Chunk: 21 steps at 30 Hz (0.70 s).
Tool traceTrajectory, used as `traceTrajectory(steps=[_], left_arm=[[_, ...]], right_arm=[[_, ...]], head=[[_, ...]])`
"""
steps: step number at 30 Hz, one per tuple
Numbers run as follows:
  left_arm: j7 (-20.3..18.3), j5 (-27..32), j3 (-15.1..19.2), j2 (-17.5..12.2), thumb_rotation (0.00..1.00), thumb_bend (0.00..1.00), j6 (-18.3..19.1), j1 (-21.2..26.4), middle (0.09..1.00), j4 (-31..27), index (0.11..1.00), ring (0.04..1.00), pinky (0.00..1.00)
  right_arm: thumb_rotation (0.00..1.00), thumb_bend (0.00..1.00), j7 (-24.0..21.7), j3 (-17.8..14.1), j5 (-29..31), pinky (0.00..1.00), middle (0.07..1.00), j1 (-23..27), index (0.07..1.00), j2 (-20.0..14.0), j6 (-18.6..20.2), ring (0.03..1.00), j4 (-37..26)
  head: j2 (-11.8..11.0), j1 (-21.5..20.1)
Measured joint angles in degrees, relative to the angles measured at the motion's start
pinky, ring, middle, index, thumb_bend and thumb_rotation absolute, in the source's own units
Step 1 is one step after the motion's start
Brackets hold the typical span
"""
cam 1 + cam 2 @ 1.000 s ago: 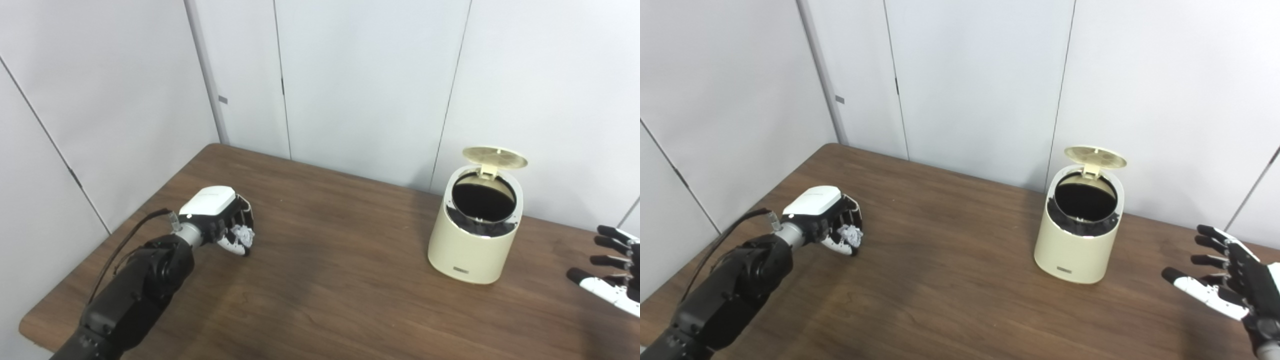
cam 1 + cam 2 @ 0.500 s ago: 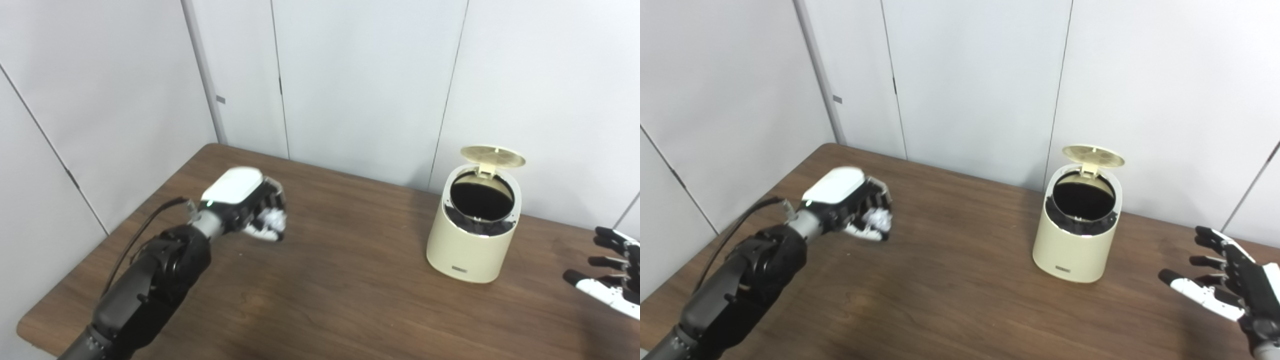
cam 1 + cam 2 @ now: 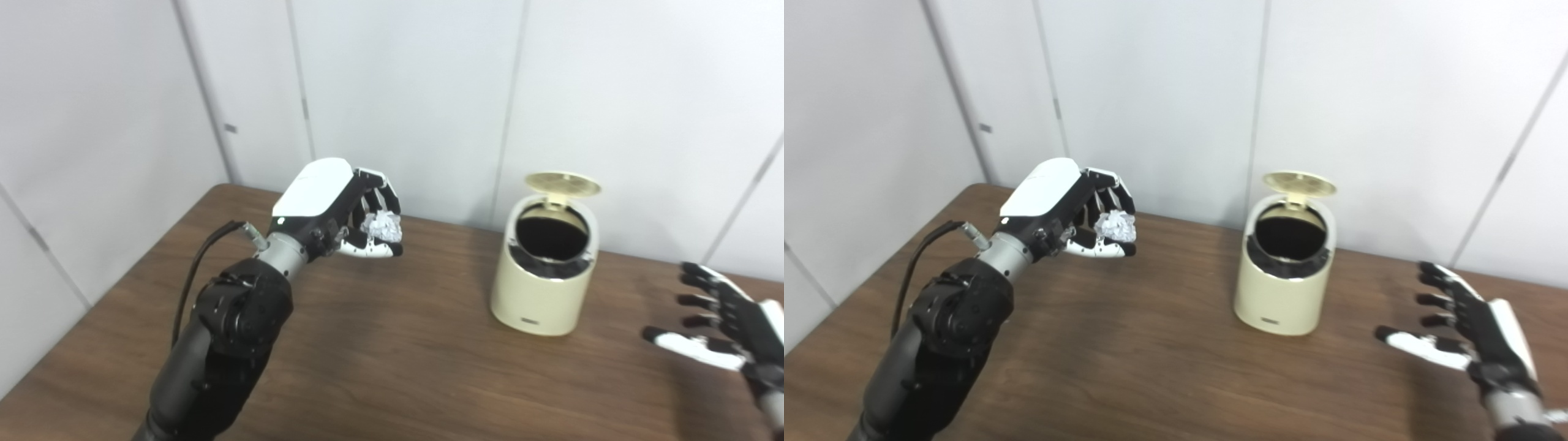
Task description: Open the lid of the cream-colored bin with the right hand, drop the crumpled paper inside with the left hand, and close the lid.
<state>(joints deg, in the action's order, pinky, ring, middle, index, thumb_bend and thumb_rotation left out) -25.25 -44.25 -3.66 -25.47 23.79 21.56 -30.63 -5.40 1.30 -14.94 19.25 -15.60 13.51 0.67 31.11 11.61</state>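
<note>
Nearest to us, our left arm rises from the bottom edge, black and jointed, and ends in our left hand [image 3: 334, 208], white-backed with black fingers, raised clear above the brown wooden table [image 3: 392, 361]. That hand is clamped on the small crumpled ball of white paper [image 3: 381, 227]: the paper sits in the curl of the fingers, the white thumb under it and the dark fingertips bent over its top, so that only its outer face shows.

On the other side, low over the table's right end, our right hand [image 3: 1470, 321] is held with its fingers spread apart and nothing in it, the palm turned inward toward the bin.

Farther back, between the two hands and nearer the right one, stands the cream-colored round plastic bin [image 3: 1283, 288] on the table. Its round lid [image 3: 1298, 182] is tipped up on the rear hinge, and the dark inside is open to view. The paper in our left hand is well apart from the bin, off to its left and about level with the open mouth.

Behind everything runs the white panelled wall [image 3: 429, 92].
</note>
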Motion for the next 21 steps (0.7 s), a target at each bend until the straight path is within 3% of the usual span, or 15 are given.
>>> traceTrajectory(steps=[3, 9, 21], left_arm=[[1.03, 0.28, -0.92, 1.51, 0.00, 0.50, -2.23, 1.23, 0.471, 2.04, 0.527, 0.383, 0.31], [4.13, 1.36, -3.55, 4.51, 0.00, 0.50, -7.12, 2.45, 0.474, 8.82, 0.522, 0.387, 0.31], [11.56, 2.50, -5.67, 10.25, 0.00, 0.50, -13.26, 5.30, 0.461, 19.25, 0.524, 0.374, 0.30]], right_arm=[[0.26, 0.74, 0.50, 0.93, -0.67, 0.64, 0.841, 0.01, 0.854, 0.77, -0.98, 0.757, 0.35], [0.31, 0.73, 1.67, 2.30, -2.28, 0.62, 0.837, 0.00, 0.847, 2.07, -2.25, 0.763, 1.48], [0.32, 0.74, 2.19, 3.36, -4.24, 0.62, 0.855, -0.31, 0.866, 3.00, -2.20, 0.773, 1.40]], head=[[-0.35, -2.37], [-1.58, -6.95], [-2.90, -14.15]])
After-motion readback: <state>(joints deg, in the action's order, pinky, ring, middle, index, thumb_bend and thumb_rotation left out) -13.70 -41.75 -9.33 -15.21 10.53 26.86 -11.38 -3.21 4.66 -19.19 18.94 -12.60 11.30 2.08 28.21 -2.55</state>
